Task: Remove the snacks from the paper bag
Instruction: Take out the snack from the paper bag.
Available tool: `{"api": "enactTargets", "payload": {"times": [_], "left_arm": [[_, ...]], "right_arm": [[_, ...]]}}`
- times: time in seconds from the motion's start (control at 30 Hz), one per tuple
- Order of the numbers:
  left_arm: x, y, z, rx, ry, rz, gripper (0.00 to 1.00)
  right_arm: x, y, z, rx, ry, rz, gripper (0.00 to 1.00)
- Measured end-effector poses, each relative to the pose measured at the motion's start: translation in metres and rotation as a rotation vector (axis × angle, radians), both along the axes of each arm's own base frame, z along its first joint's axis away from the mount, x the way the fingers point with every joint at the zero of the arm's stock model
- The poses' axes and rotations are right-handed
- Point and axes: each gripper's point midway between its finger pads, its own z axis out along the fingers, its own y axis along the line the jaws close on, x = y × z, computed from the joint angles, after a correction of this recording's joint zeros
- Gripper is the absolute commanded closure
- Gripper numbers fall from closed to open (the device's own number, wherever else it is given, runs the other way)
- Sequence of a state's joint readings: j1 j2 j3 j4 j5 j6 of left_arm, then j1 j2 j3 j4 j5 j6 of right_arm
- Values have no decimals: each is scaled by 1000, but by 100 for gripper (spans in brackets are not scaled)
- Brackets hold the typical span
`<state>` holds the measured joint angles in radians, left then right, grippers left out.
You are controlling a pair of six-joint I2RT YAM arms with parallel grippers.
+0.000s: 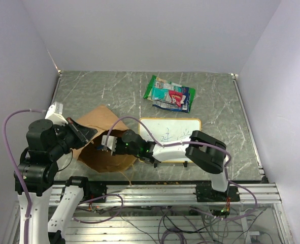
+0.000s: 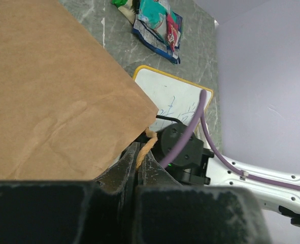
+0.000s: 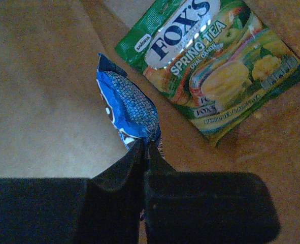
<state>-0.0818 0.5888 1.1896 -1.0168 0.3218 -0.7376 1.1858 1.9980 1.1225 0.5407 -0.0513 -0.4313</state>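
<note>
The brown paper bag (image 1: 101, 137) lies on its side at the near left, its mouth toward the right arm. My left gripper (image 2: 139, 152) is shut on the bag's twisted string handle (image 2: 147, 145) and holds the mouth up. My right gripper (image 3: 145, 147) is inside the bag, shut on the edge of a blue snack wrapper (image 3: 127, 109). A green Fox's Spring Tea packet (image 3: 210, 66) lies on the bag's inner floor beside it. Several snack packets (image 1: 170, 94) lie in a pile on the table at the back, also seen in the left wrist view (image 2: 157, 23).
A yellow-framed whiteboard (image 1: 170, 133) lies flat to the right of the bag, partly under my right arm (image 1: 205, 152). The grey marble table (image 1: 114, 86) has walls at the back and both sides, and a metal rail at the near edge.
</note>
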Motion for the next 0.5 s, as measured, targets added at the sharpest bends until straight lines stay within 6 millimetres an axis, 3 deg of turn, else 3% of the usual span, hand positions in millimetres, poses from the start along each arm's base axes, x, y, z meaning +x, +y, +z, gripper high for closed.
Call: {"api": "enactTargets", "payload": {"times": [0.23,0.5], "left_arm": [[6,0,-5,5,11,-2,93],[17,-1,-11,26,41,-12,93]], "right_arm": [[-5,-11,24,38,17,-18,100],[-11,-33,67,72,-1,-29,100]]}}
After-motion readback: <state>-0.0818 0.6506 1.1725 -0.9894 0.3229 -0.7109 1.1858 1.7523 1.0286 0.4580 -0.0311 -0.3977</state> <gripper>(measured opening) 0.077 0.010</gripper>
